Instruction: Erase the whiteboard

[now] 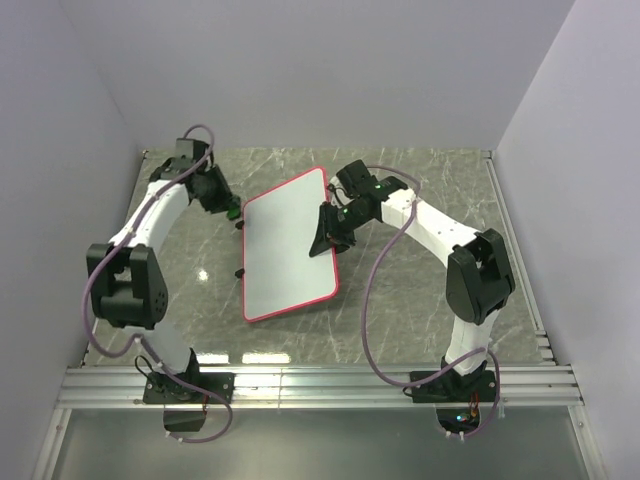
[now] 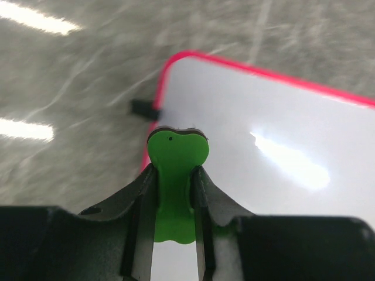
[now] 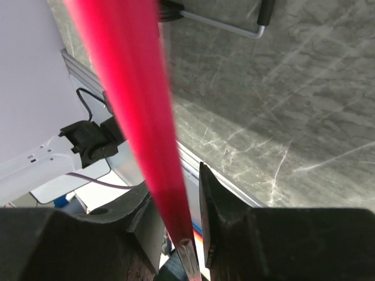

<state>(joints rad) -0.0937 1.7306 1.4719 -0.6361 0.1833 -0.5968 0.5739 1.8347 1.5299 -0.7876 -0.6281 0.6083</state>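
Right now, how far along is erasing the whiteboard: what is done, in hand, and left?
Done, seemingly: the flat white red-rimmed whiteboard shows no marker lines. In hand: left fingers grip a small green block by the board's corner; right fingers clamp its edge. Left: probably only releasing both.

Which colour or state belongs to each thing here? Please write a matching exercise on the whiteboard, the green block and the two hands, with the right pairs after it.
Column one:
1. whiteboard
2. green block
3. left hand
4. right hand

Column two:
A. shut on the whiteboard's red rim
B. white face with a red rim
C. shut on the green block
D. green, pinched between two fingers

Pairs: 1-B, 2-D, 3-C, 4-A
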